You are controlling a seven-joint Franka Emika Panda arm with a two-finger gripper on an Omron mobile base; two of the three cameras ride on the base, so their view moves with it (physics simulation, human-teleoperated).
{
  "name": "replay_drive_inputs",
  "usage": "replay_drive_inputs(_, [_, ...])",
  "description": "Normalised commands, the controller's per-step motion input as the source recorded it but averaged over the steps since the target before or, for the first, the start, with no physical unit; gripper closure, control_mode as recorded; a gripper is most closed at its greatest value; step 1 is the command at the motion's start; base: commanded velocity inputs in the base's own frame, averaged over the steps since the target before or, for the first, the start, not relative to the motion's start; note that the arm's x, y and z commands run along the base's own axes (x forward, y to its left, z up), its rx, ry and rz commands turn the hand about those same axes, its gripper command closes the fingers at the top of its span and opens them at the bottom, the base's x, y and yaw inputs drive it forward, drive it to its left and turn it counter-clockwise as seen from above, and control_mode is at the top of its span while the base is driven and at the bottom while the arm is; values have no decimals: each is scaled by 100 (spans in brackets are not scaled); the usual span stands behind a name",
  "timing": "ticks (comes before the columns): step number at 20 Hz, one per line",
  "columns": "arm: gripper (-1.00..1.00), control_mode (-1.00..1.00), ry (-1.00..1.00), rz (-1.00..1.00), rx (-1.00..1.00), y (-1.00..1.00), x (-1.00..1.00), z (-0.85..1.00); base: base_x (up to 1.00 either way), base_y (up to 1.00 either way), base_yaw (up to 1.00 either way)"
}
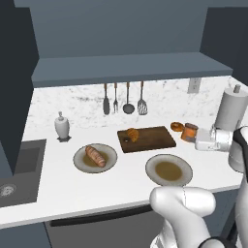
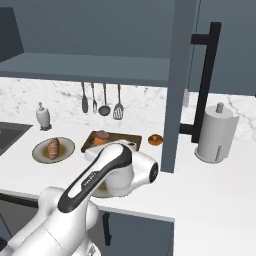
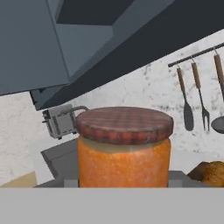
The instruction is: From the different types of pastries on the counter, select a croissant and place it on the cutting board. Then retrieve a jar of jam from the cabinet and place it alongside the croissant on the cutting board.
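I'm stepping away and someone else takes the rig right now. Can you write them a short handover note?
Gripper: shut on the jar of jam, held in front of the cutting board, high over the counter; the hand view shows the jar close up between the fingers.
Croissant: already lying on the left part of the board.
Other pastries: reddish-brown roll on the left plate; ring doughnut on the counter behind the jar.
Done: croissant placed, jam fetched.
Left: set the jar on the free right part of the board beside the croissant, then release.
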Motion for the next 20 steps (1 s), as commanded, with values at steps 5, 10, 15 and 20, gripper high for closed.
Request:
replay_drive_inputs(5, [100,-100,2,0,5,19,73,-9,0,0,0])
replay_drive_inputs(10, [100,-100,4,0,0,10,60,-8,0,0,0])
replay_drive_inputs(15, [100,-100,0,0,-15,-4,38,-59,0,0,0])
replay_drive_inputs(20, [100,-100,0,0,-10,-1,23,-42,0,0,0])
